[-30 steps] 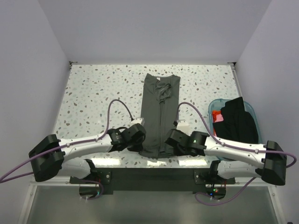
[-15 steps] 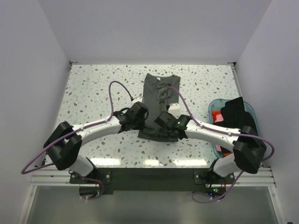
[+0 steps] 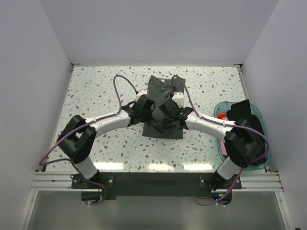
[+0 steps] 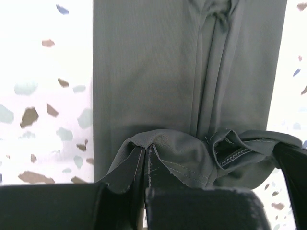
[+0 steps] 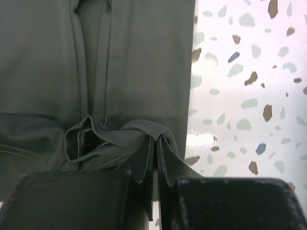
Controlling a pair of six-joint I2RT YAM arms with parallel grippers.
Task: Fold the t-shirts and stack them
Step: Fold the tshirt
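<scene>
A dark grey-green t-shirt [image 3: 162,125] lies lengthwise in the middle of the speckled table, folded into a narrow strip. My left gripper [image 3: 145,102] is shut on its hem near the left corner [image 4: 144,158] and holds it above the shirt's middle. My right gripper [image 3: 168,106] is shut on the hem near the right corner [image 5: 156,146]. The hem sags bunched between them. Black shirts [image 3: 244,122] and a red-orange one [image 3: 222,118] sit in the teal tub [image 3: 261,115].
The teal tub stands at the table's right edge, close to my right arm. White walls enclose the table at the back and both sides. Bare speckled tabletop [image 3: 96,91] lies to the left of the shirt.
Both grippers have carried the shirt's near hem away from the front edge toward the collar, folding the strip over itself. The arms are now farther forward, still bent.
</scene>
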